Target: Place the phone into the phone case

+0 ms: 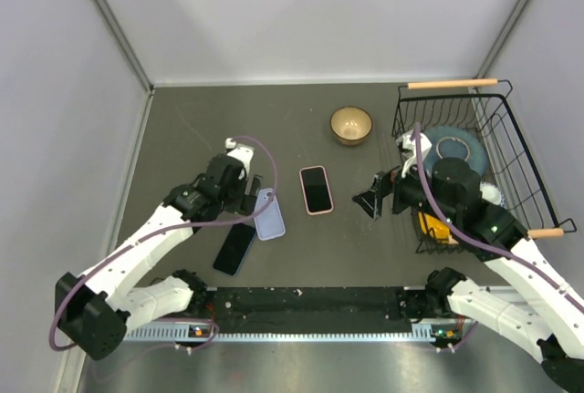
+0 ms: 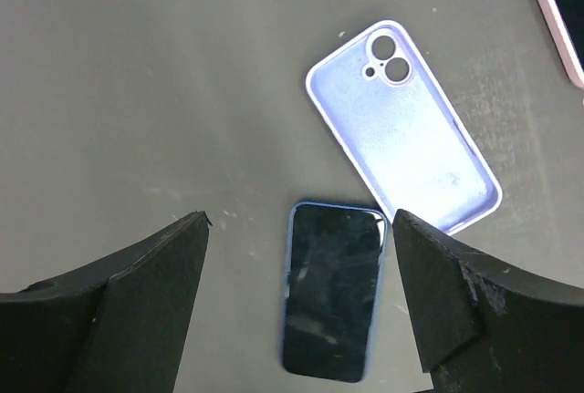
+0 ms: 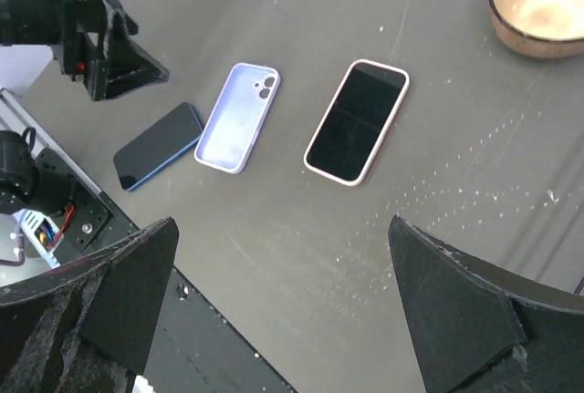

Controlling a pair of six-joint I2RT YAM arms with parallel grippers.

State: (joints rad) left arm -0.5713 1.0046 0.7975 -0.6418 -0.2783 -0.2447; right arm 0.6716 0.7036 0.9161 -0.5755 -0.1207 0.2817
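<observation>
A blue-edged phone [image 1: 235, 249] lies face up on the dark table; it shows in the left wrist view [image 2: 332, 289] and the right wrist view [image 3: 158, 146]. An empty lilac phone case [image 1: 268, 214] lies open side up beside it, touching or nearly touching its top corner [image 2: 402, 127] [image 3: 236, 117]. A second phone in a pink case [image 1: 316, 189] lies to the right [image 3: 357, 120]. My left gripper [image 2: 299, 220] is open and empty above the blue phone [image 1: 245, 198]. My right gripper [image 1: 372, 200] is open and empty, right of the pink phone [image 3: 283, 229].
A tan bowl [image 1: 351, 125] stands at the back, also in the right wrist view [image 3: 540, 5]. A black wire basket [image 1: 488, 151] with dishes stands at the right. A black rail [image 1: 310, 302] runs along the near edge.
</observation>
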